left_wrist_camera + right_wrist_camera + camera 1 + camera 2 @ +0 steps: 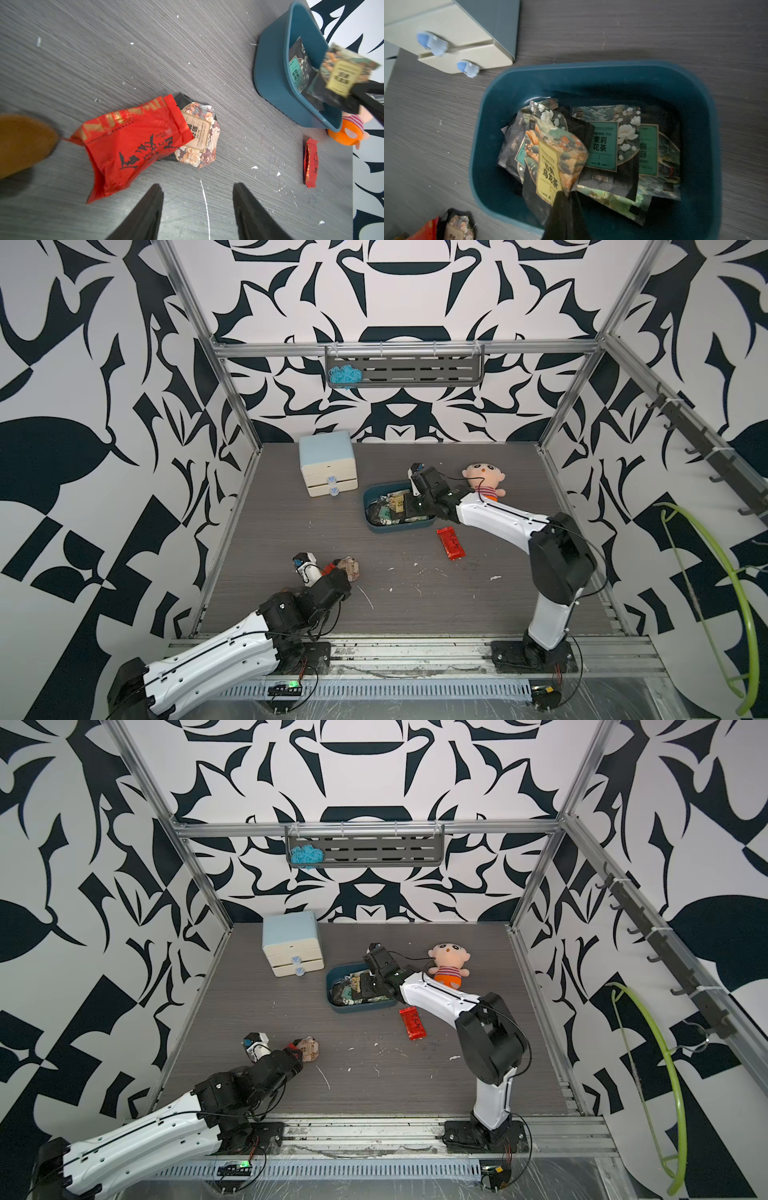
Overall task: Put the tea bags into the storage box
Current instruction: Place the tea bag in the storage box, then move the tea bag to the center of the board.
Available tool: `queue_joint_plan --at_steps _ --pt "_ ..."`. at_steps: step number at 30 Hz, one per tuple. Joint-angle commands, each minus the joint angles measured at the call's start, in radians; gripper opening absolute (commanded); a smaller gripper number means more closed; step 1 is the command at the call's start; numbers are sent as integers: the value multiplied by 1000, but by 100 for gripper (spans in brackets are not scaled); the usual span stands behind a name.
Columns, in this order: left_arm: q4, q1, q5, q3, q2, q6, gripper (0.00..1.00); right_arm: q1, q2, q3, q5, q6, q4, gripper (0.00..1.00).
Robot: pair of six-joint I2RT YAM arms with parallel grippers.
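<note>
The left gripper (196, 185) is hovering part open and empty, just short of a red bag (133, 145) overlapping a floral bag (197, 141) on the table (291, 572). Farther right, the right gripper (566, 197) is pinching a yellow-label bag (550, 166) over the box (571, 83), where more bags (604, 145) are lying. A second red bag (450, 543) is lying near the box

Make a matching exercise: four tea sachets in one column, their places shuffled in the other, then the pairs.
1. dark foil sachet with yellow label
2. floral beige-labelled foil sachet
3. slim shiny red foil sachet
4. dark foil sachet with green jasmine label

A. inside the dark teal plastic storage box
B. alone on the grey table beside the box
C. pinched in the shut right end effector over the box
D. on the table, partly under a large red foil sachet

Pairs: 1-C, 2-D, 3-B, 4-A
</note>
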State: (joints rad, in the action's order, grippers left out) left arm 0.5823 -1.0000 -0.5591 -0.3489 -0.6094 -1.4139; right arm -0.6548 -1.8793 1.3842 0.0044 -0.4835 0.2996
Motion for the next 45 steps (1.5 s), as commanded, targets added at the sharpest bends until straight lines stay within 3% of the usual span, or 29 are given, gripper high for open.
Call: queue_joint_plan --at_steps 1,6,9,12,16,24,33,41,45 --pt "65 1 6 11 13 4 59 6 -20 83 -1 2 71 1" --pt "80 1 18 -13 -7 46 58 4 -24 117 58 36 154 28" --pt "83 1 8 -25 -42 50 57 5 33 88 97 56 160 36" --pt "91 1 0 -46 -73 50 57 4 128 30 132 76 162 37" --pt "85 1 -8 -64 -101 49 56 3 322 -148 133 107 32 35" --pt "61 1 -41 -79 -122 28 54 4 666 -560 25 113 -228 34" --pt "-12 1 -40 -35 -43 16 53 3 807 -870 10 90 -411 33" --pt "25 1 -18 -92 -125 -10 49 3 844 -930 79 91 -450 31" --pt "16 1 -9 -122 -220 -8 41 2 840 -938 64 88 -461 31"
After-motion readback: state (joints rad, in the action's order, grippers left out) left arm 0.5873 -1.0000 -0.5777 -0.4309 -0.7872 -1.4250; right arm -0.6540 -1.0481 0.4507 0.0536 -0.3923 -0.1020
